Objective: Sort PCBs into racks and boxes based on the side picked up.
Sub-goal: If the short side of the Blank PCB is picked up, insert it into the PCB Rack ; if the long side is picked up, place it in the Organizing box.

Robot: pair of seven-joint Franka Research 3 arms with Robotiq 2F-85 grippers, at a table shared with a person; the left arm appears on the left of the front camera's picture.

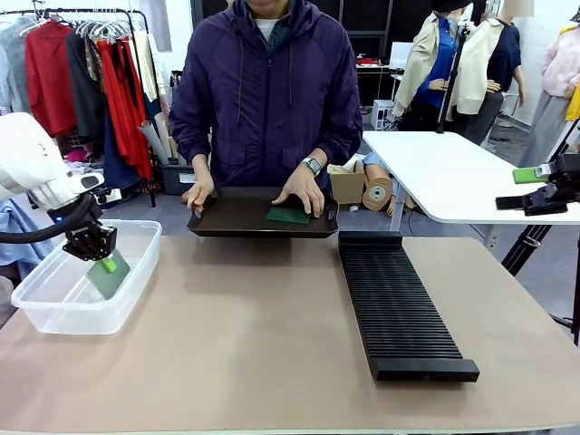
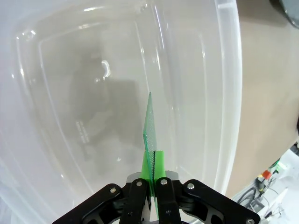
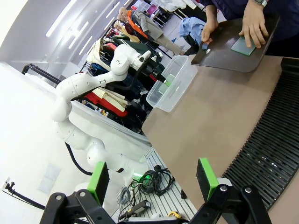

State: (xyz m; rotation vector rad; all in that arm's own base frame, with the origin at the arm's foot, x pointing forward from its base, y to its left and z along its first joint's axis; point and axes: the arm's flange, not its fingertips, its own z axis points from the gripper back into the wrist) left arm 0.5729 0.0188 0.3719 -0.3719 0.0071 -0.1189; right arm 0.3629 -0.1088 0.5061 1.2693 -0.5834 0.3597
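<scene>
My left gripper [image 1: 107, 264] hangs inside the clear box [image 1: 54, 308] at the table's left, shut on a green PCB [image 1: 109, 276] that points down toward the box floor. In the left wrist view the PCB [image 2: 151, 135] stands edge-on between the shut green pads [image 2: 159, 164], above the box's clear bottom [image 2: 93, 116]. Another PCB [image 1: 288, 215] lies on a shallow black tray [image 1: 227, 217] under the person's hand [image 1: 303, 191]. The long black rack [image 1: 399, 304] lies at the right. My right gripper [image 1: 528, 176] is held off the table's right side, open and empty, fingers [image 3: 208, 177] wide apart.
The person holds the tray at the far table edge with both hands. A white table [image 1: 453, 172] stands behind at the right. Bare tan tabletop [image 1: 245, 326] lies between box and rack.
</scene>
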